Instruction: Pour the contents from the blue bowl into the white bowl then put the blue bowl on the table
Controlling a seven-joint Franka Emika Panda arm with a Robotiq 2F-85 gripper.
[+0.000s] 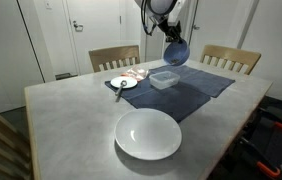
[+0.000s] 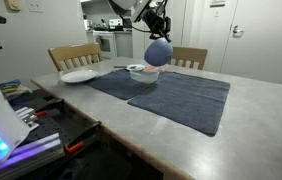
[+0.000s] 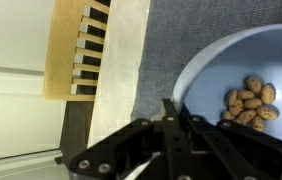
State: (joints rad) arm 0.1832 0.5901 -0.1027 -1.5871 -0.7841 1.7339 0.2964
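My gripper (image 3: 171, 108) is shut on the rim of the blue bowl (image 3: 243, 62), one finger inside and one outside. Brown nut-like pieces (image 3: 251, 102) lie inside the bowl. In both exterior views the blue bowl (image 1: 177, 53) (image 2: 157, 52) hangs tilted in the air under the gripper (image 1: 173, 40) (image 2: 156, 35), above the far part of the table, close over a square translucent container (image 1: 163, 78). The wide white bowl (image 1: 148, 134) (image 2: 79, 75) sits on the pale grey table (image 1: 71, 115) near its edge, well away from the gripper.
A dark blue cloth mat (image 1: 186, 92) (image 2: 176, 95) covers the table's middle, with the container (image 2: 141, 70) on it. A small white plate (image 1: 123, 83) with items sits on the mat. Wooden chairs (image 1: 114, 57) (image 1: 231, 58) (image 3: 76, 50) stand along the far side.
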